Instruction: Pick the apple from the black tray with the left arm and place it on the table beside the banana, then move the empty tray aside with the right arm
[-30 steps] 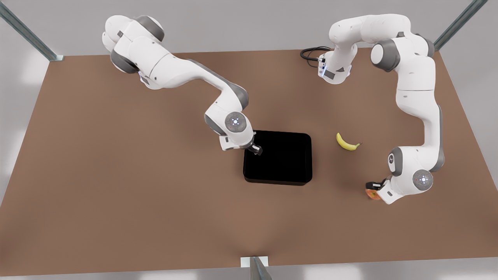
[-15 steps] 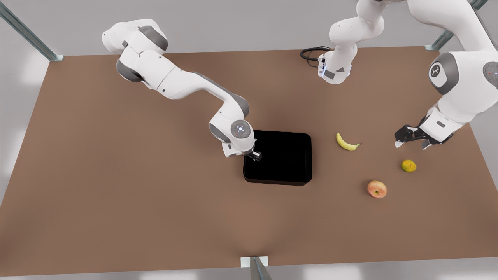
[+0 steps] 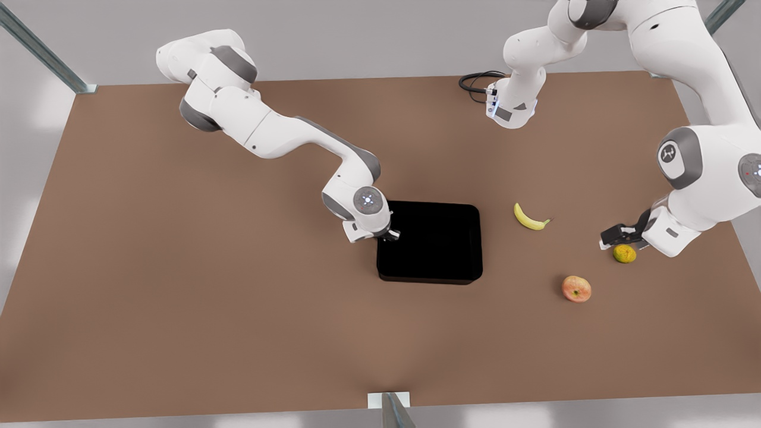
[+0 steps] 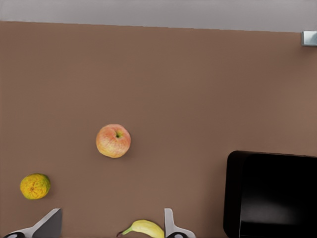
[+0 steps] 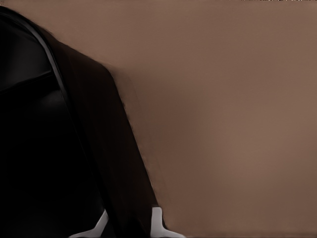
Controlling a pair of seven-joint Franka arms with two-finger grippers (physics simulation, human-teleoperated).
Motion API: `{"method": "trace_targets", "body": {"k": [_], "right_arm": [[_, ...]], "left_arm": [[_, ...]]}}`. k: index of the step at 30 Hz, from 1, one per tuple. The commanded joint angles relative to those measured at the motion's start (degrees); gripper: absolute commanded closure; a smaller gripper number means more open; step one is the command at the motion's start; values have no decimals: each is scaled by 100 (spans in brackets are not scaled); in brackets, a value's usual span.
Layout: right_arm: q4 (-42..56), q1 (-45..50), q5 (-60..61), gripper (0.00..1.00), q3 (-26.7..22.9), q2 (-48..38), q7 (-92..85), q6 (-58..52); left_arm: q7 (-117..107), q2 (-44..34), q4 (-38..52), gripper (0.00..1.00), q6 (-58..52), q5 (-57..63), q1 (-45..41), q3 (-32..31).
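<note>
Right hand (image 3: 389, 235) pinches the black tray (image 3: 437, 244) rim at its left edge; left hand (image 3: 624, 241), open and empty, hovers right of the banana (image 3: 529, 217); apple (image 3: 576, 288) rests on the desk (image 3: 178, 267) nearby

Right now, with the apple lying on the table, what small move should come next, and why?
Probably the right hand should draw the tray sideways, away from the fruit. The tray is empty, the apple lies on the table near the banana, and this hand's fingers straddle the rim. The left hand waits, open.
</note>
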Motion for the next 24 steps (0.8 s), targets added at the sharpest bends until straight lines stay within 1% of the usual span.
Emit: {"method": "trace_targets", "body": {"k": [1,3,7,10,11,13,15,17,22,24], "right_arm": [[12,-25,4,65,38,-4,-483,21],[12,-25,4,72,47,-5,-500,21],[12,-25,4,80,82,-13,-500,21],[12,-33,13,82,144,-136,-518,-58],[12,-42,13,85,144,-259,-527,-190],[30,-218,13,86,267,-409,-535,-410],[47,-279,13,87,258,-619,-720,-718],[47,-350,13,88,241,-874,-1106,-1148],[47,-754,39,88,100,-1472,-2758,-2097],[135,-1184,40,88,100,-1657,-3769,-2510]], "left_arm": [[-322,42,48,0,21,67,-2,-3],[-331,42,48,0,21,67,-2,-3],[-349,42,48,0,21,85,-19,-3],[-349,42,48,0,21,85,-19,-3],[-349,42,48,0,21,85,-19,-3],[-340,42,39,0,21,85,-19,-3],[-331,42,48,0,21,85,-11,-3],[-331,42,48,0,21,85,-11,-3],[-331,42,39,0,21,85,-11,-3],[-331,42,48,0,21,85,-11,-3]]}}
